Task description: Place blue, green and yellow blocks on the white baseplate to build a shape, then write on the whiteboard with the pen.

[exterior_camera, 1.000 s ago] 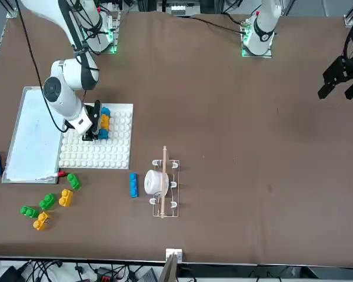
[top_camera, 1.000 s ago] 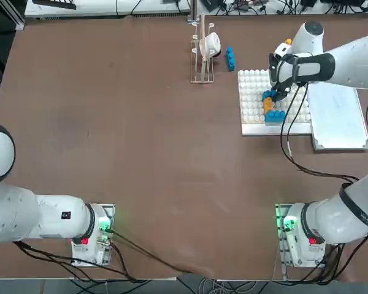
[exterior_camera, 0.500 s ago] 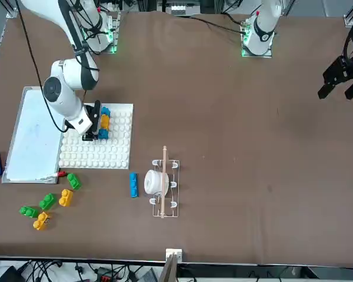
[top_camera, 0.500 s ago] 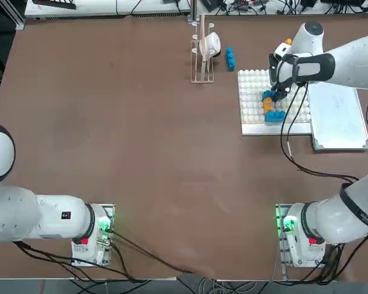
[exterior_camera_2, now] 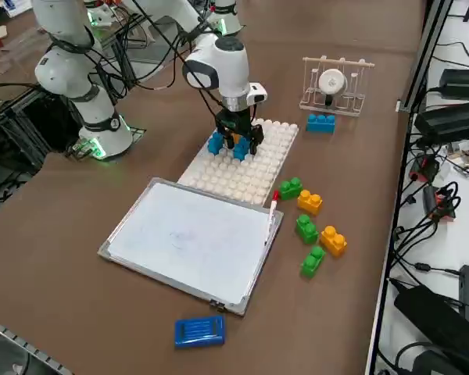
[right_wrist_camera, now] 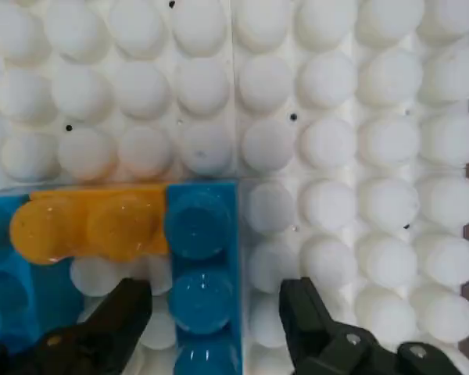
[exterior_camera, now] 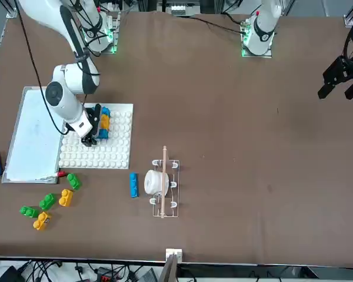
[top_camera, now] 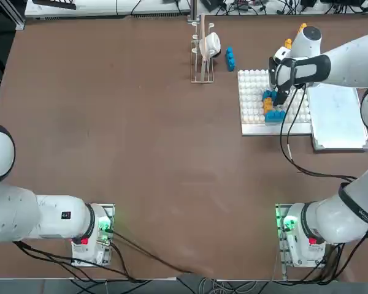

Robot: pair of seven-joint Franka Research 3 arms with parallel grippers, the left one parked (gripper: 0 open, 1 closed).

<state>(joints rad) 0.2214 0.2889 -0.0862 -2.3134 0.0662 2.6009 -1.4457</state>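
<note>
Right wrist view: blue brick [right_wrist_camera: 203, 289] released

Your right end effector [right_wrist_camera: 216, 291] has just opened astride it, on the white baseplate [right_wrist_camera: 328, 211]; building can probably continue. In the right side view, loose green bricks [exterior_camera_2: 306, 230] lie right of centre on the brown tabletop [exterior_camera_2: 328, 23]; cabled equipment [exterior_camera_2: 445, 328] fills the lower right.

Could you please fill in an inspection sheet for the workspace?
Surface: brown tabletop, no spills seen
Baseplate: white, studded, beside the whiteboard
Placed blocks: two blue, one yellow-orange
Loose blocks: three green, two yellow-orange, one blue
Pen: on the whiteboard
Clutter: wire rack, blue slab
Right gripper: open, over the baseplate
Cables: hanging along the right arm
Surroundings: black devices beyond the table edge
</note>
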